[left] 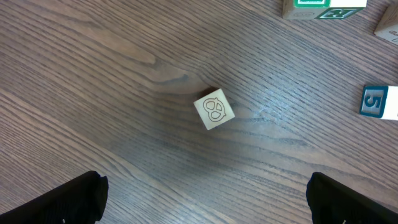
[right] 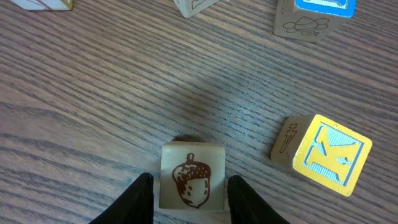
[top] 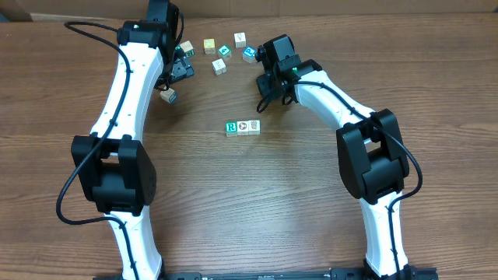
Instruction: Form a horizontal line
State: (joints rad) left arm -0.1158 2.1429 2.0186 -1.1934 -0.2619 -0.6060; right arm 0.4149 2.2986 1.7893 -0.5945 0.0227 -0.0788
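Note:
The horizontal line (top: 243, 127) is a straight row of three white-faced cubes in the middle of the table, with the green R cube (top: 231, 127) at its left end. My right gripper (top: 268, 84) (right: 189, 196) is above and right of the row. Its fingers straddle a white cube with a brown acorn (right: 191, 175), with narrow gaps on both sides. That cube is hidden under the gripper in the overhead view. My left gripper (top: 177, 71) (left: 205, 199) is wide open and empty. A white cube with a pretzel drawing (left: 214, 109) (top: 168, 96) lies just ahead of it.
Loose cubes lie scattered at the back (top: 219, 67), some teal-faced (top: 249, 54). A yellow K cube (right: 323, 152) lies right of the acorn cube, and a blue-topped cube (right: 314, 15) lies beyond it. A teal 5 cube (left: 379, 102) is at the right of the left wrist view.

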